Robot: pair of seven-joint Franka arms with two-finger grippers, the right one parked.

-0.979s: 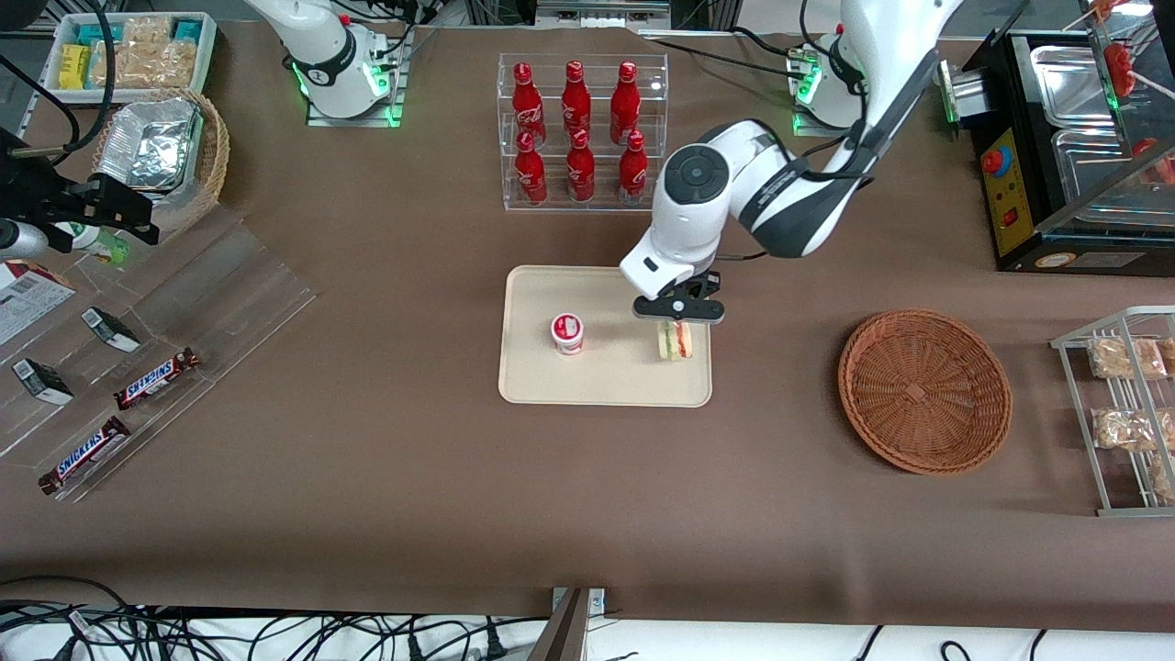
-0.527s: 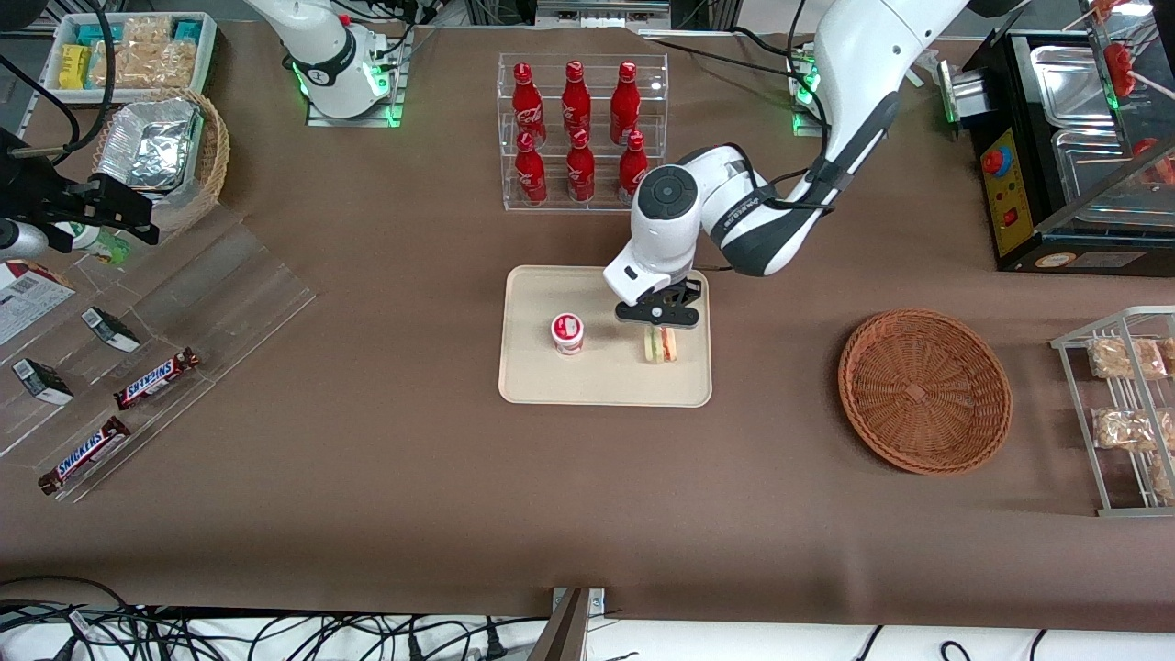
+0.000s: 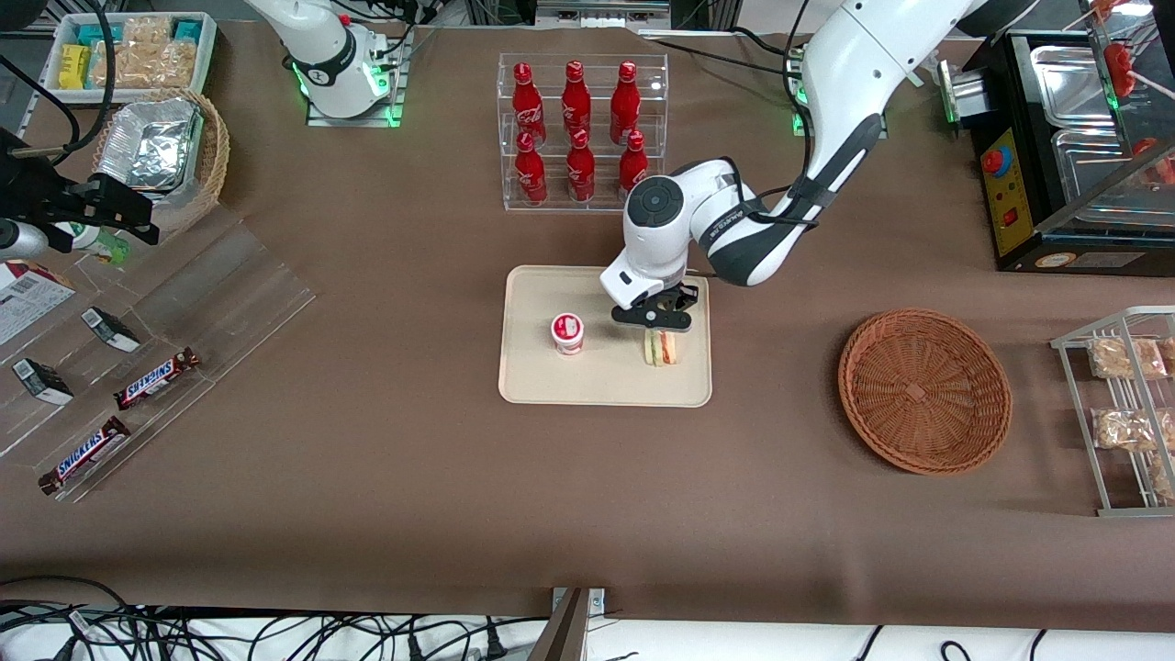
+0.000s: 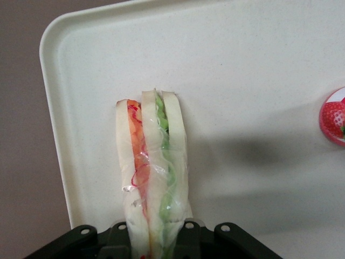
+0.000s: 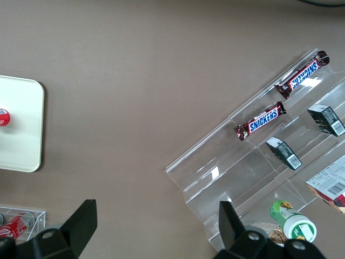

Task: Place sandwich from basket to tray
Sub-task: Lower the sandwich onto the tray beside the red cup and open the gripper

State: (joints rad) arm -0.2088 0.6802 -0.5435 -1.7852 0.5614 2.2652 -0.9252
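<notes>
The transfer is nearly complete: the basket point(image 3: 924, 390) stands empty toward the working arm's end of the table, and the sandwich point(image 3: 660, 347) is over the tray point(image 3: 532, 376), beside a small strawberry-lidded cup point(image 3: 567, 332), at or just above its surface. The gripper point(image 3: 654, 319) holds the sandwich by its upper end, fingers closed against the bread faces, so release and withdrawal remain. The sandwich point(image 4: 153, 172) is a clear-wrapped wedge standing on edge, with three white bread slices enclosing one red-orange layer and one green layer.

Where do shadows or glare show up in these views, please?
Left wrist view: a soft shadow lies on the tray beside the sandwich, which reaches to the end effector. Right wrist view: glare glints on the clear plastic stand. Front view: lighting is even.
</notes>
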